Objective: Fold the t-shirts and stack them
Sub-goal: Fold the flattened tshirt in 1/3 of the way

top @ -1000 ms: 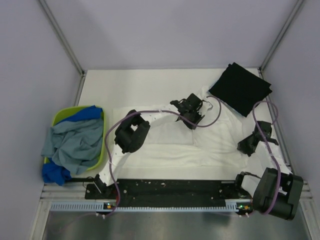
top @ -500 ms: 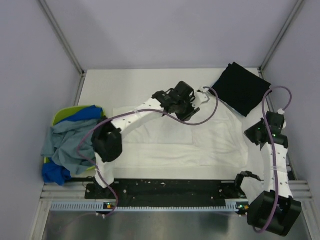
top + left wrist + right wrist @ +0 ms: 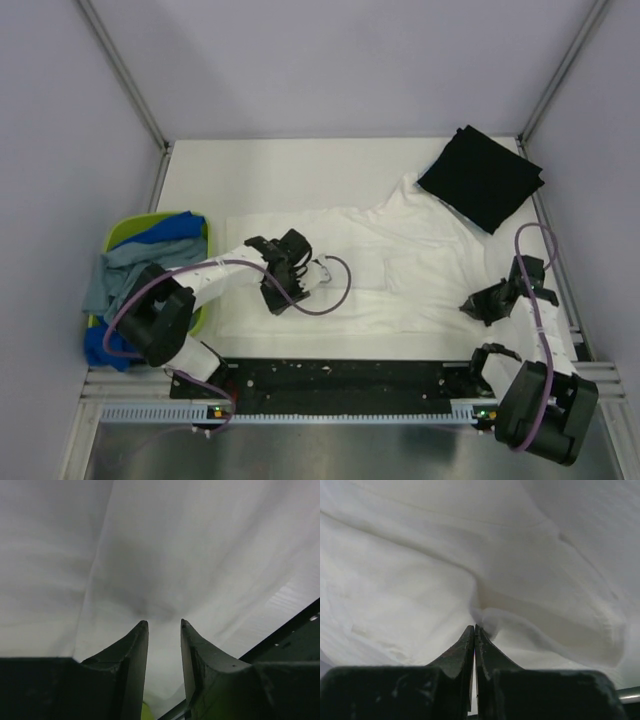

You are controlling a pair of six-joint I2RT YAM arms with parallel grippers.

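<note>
The large white t-shirt [image 3: 410,270] lies spread across the table, its print not visible. My left gripper [image 3: 288,290] hovers over its near left part with jaws open and empty; the left wrist view shows the gripper [image 3: 162,624] just above the white cloth [image 3: 200,555]. My right gripper [image 3: 478,306] is at the shirt's near right edge. In the right wrist view the gripper [image 3: 474,626] is shut on a puckered fold of white cloth [image 3: 420,555]. A folded black t-shirt [image 3: 482,178] lies at the far right. A bright blue shirt [image 3: 170,228] and a grey-blue one [image 3: 135,285] are heaped in the basket.
The lime-green basket [image 3: 114,236] stands at the table's left edge, with cloth hanging over its near rim. The black mounting rail [image 3: 340,378] runs along the near edge and shows in the left wrist view [image 3: 295,635]. Metal frame posts rise at both far corners.
My left arm has pulled back from the far middle of the shirt to its near left part. My right gripper has moved nearer and leftward at the shirt's right edge.
</note>
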